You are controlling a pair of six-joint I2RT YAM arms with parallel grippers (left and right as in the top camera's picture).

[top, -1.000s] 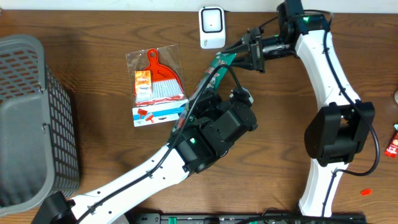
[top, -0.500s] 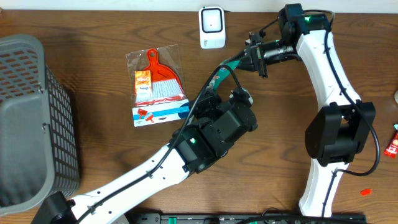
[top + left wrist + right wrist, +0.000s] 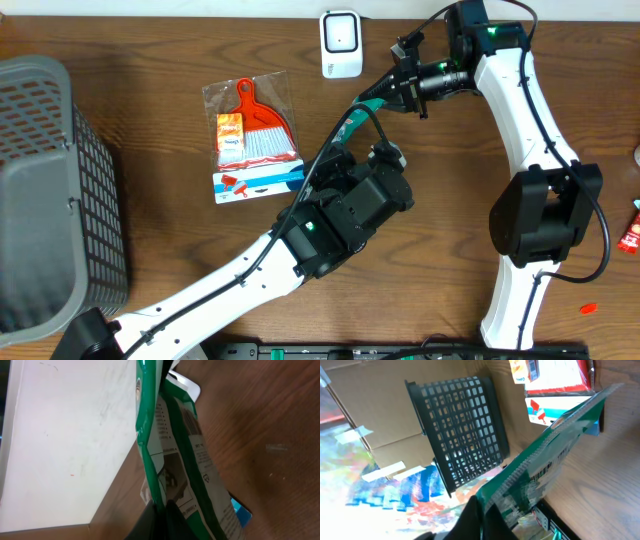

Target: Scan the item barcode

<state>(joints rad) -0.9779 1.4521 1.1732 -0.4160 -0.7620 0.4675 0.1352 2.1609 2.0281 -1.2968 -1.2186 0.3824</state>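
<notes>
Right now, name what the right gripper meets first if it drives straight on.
The green packet the right gripper grips; beyond it, probably the left gripper holding its other end, depth unclear.

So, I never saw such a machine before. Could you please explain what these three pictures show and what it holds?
These are two robot arms at a wooden table. One picture looks down from above; the other two come from small cameras, one on each wrist. On the table lie a grey basket, a white scanner and a packed red dustpan set. The left tool and the right tool are both shut on one green packet, each at one end, near the scanner.
</notes>
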